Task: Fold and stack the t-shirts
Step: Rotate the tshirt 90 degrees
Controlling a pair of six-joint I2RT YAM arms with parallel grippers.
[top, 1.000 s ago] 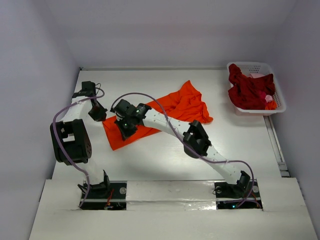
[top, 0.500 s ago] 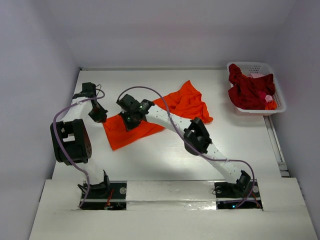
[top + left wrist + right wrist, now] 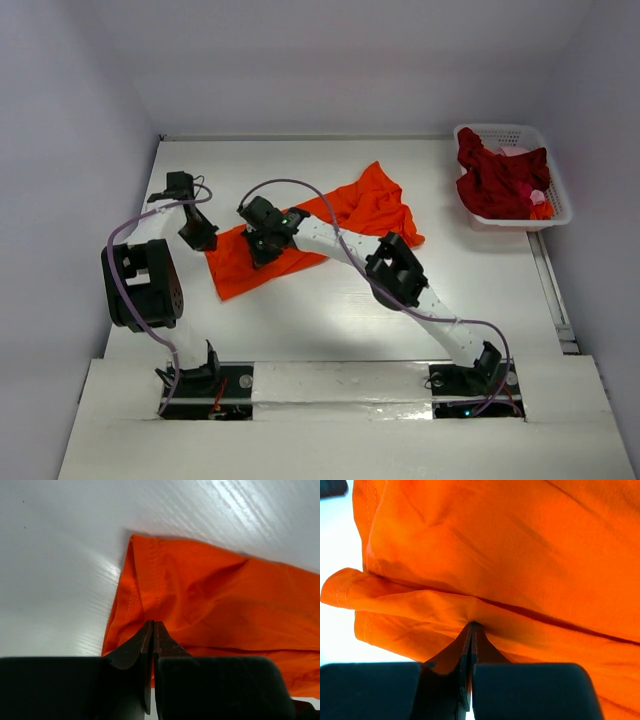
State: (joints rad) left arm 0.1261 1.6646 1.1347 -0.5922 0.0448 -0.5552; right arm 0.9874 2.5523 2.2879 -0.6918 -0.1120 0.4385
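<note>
On white table (image 3: 300, 325), crumpled orange t-shirt (image 3: 368, 205), pale lilac walls (image 3: 350, 60)

This is a robotics lab test cell. A bare white table (image 3: 320, 320) is boxed in on three sides by plain pale walls (image 3: 340, 60). Two white-and-black robot arms, the left arm (image 3: 140, 280) and the right arm (image 3: 440, 325), are bolted to a mounting board (image 3: 340, 382) at the table's near edge, with purple cables (image 3: 297, 185) looped along them. The laundry reads as props: an orange t-shirt (image 3: 370, 205) lies at the table's middle, and dark red t-shirts (image 3: 495, 180) fill a white lattice basket (image 3: 498, 128) at its far right corner.
</note>
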